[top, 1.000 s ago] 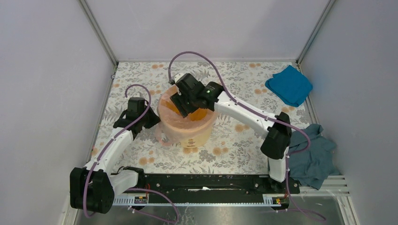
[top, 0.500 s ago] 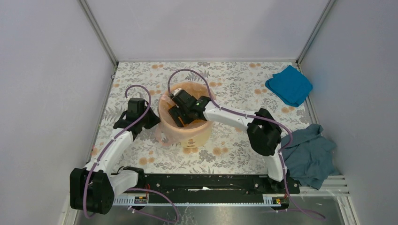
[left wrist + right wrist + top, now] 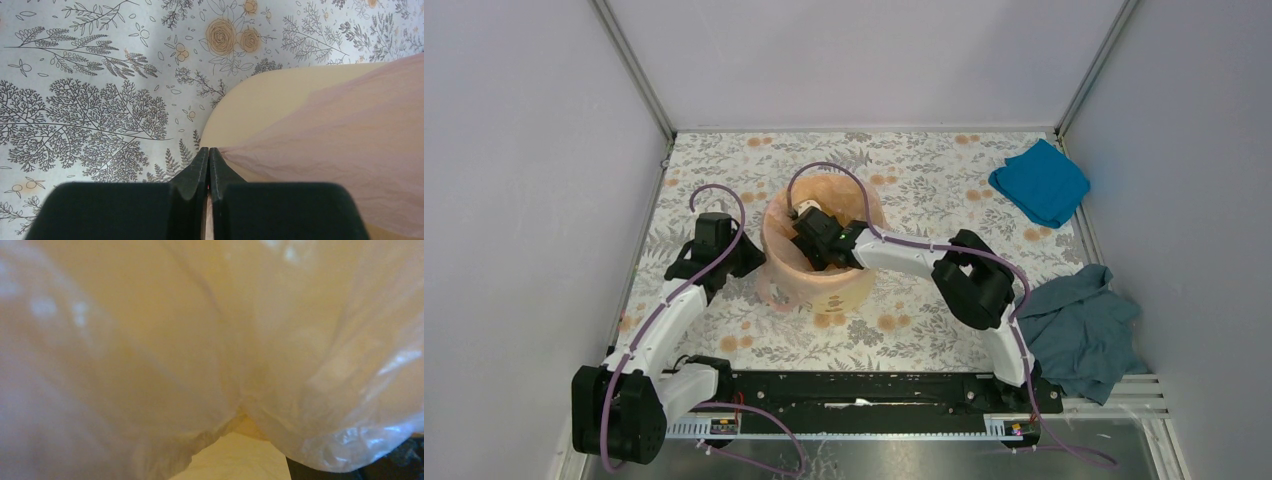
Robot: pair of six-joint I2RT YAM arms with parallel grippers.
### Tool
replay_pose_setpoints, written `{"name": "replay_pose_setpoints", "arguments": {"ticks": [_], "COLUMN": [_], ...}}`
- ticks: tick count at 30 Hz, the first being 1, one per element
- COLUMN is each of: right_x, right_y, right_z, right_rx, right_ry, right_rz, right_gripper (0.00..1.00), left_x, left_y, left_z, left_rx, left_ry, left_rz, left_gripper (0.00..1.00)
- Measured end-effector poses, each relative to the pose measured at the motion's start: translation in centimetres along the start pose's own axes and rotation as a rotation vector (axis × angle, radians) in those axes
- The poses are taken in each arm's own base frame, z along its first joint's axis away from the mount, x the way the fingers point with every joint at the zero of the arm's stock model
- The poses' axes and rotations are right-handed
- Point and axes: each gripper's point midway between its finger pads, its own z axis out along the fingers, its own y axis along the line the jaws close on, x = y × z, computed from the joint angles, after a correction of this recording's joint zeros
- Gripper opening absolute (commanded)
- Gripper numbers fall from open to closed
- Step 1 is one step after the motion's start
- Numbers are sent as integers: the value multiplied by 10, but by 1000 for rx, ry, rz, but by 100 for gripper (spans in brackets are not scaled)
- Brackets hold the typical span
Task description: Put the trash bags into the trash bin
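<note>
Beside the bin [image 3: 849, 290] on the desk [image 3: 924, 180], the left gripper [image 3: 208, 150] has its jaws pinched on the bag [image 3: 325, 140]. The right gripper [image 3: 819, 245] reaches inside the bin, and its jaws are wide open.

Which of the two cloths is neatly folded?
The bright blue cloth at the far right corner; the dark teal cloth lies crumpled nearer the front.

The left gripper [image 3: 209, 151] pinched thin pink plastic film [image 3: 340, 140] beside the round yellow-orange plastic bin [image 3: 854, 288]; the right gripper [image 3: 811, 237] hung inside that bin.
</note>
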Motion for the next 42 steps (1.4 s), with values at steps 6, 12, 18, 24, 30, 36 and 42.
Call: {"name": "replay_pose_setpoints", "arguments": {"ticks": [6, 12, 18, 24, 30, 36, 42], "right_x": [0, -16, -62, -90, -89, -76, -61], "right_y": [-1, -4, -2, 0, -2, 1, 5], "right_z": [-3, -31, -79, -100, -100, -86, -77], "right_rx": [4, 15, -2, -8, 2, -30, -76], "right_ry": [9, -28, -155, -222, -215, -197, -151], "right_rz": [-4, -1, 23, 38, 31, 47, 64], "right_gripper": [96, 94, 86, 85, 72, 52, 40], "left_x": [1, 1, 1, -17, -29, -53, -81], "left_y": [-1, -1, 6, 5, 5, -13, -40], "left_z": [0, 0, -4, -25, -49, -98, -147], "left_rx": [6, 5, -24, -61, -108, -81, 7], "left_ry": [4, 4, 0, -68, -96, -184, -298], "left_rz": [1, 6, 23, 44, 40, 45, 110], "left_gripper": [8, 28, 66, 82, 95, 94, 99]}}
